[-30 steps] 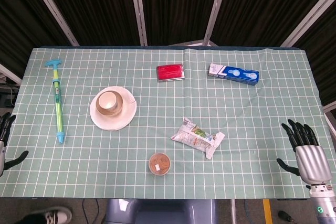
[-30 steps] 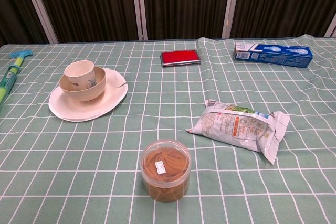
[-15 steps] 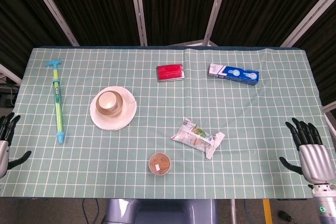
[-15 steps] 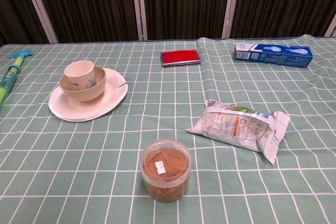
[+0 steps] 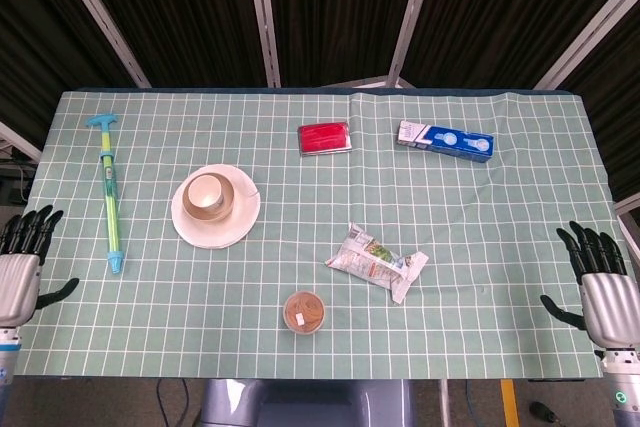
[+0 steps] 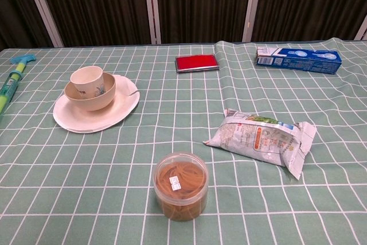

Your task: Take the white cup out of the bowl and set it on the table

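The white cup (image 6: 87, 78) stands upright inside a tan bowl (image 6: 97, 97), which rests on a white plate (image 6: 117, 114) at the table's left; from the head view the cup (image 5: 207, 192) sits in the bowl (image 5: 192, 209). My left hand (image 5: 19, 272) hovers at the table's left front corner, fingers spread, holding nothing, well apart from the plate. My right hand (image 5: 602, 290) is at the right front corner, fingers spread and empty. Neither hand appears in the chest view.
A green and blue water pump toy (image 5: 110, 197) lies left of the plate. A red case (image 5: 325, 137) and blue box (image 5: 445, 140) sit at the back. A crumpled snack bag (image 5: 376, 262) and a jar of rubber bands (image 5: 305, 312) occupy the front middle.
The left hand has moved in from the left edge and shows more fully. The right hand has barely moved. The cup, bowl and other objects have stayed put.
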You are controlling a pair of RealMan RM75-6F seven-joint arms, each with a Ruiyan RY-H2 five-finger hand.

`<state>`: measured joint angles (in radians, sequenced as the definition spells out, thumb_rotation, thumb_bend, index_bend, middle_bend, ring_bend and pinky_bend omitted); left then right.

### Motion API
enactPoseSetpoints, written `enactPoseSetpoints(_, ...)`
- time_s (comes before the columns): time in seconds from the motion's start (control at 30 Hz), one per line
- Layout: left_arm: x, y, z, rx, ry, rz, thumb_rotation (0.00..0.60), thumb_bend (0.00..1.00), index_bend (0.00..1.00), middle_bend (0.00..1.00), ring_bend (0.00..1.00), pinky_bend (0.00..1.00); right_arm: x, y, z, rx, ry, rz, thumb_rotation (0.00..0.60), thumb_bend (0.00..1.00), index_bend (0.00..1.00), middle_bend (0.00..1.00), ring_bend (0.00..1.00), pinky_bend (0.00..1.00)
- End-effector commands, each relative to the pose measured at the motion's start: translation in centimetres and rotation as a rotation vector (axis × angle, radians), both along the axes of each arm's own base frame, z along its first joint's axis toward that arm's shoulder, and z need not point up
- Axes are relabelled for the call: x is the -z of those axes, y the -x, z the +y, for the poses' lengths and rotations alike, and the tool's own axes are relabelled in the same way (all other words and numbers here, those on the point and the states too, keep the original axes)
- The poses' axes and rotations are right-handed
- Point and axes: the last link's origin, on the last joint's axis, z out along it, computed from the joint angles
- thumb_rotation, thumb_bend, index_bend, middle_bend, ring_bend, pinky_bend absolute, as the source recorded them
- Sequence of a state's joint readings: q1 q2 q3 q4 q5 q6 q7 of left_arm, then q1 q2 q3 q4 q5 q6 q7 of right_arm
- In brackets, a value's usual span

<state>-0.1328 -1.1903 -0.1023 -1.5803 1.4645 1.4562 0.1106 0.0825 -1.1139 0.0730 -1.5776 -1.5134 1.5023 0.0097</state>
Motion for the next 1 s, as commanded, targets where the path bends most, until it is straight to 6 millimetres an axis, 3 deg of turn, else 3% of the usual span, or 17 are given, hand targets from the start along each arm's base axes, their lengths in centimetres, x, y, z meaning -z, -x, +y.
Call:
enactPoseSetpoints(0.03, 0.6, -0.7, 2.5, 0.024, 0.002, 0.001, 0.6, 0.18, 0.31, 0.0, 0.0, 0.0, 0.1, 0.1, -0.1, 0.002, -0.004, 0.001, 0.6, 0.09, 0.06, 0.0, 0.0, 0.0)
enactPoseSetpoints(0.27, 2.3, -2.2, 7.3, 0.057, 0.023, 0.019, 0.6, 0.24, 0.47, 0.0, 0.0, 0.0, 0.1, 0.0, -0.2, 0.001, -0.003, -0.003, 0.6, 0.09, 0.06, 0.0, 0.0, 0.0)
enactPoseSetpoints(0.53, 5.3, -4.5, 13.9, 0.059, 0.059, 0.079, 0.6, 0.27, 0.49, 0.0, 0.0, 0.0, -0.6, 0.4, -0.2, 0.012, 0.013, -0.032, 0.6, 0.09, 0.06, 0.0, 0.0, 0.0)
enactPoseSetpoints(0.77, 8.5, -6.2, 16.9, 0.043, 0.132, 0.103, 0.6, 0.29, 0.47, 0.0, 0.0, 0.0, -1.0, 0.8, -0.5, 0.024, 0.012, -0.049, 0.6, 0.09, 0.06, 0.0, 0.0, 0.0)
enactPoseSetpoints(1.0, 10.6, -7.8, 17.6, 0.06, 0.171, 0.105, 0.6, 0.29, 0.47, 0.0, 0.0, 0.0, -1.4, 1.2, -0.7, 0.036, 0.022, -0.066, 0.6, 0.09, 0.06, 0.0, 0.0, 0.0)
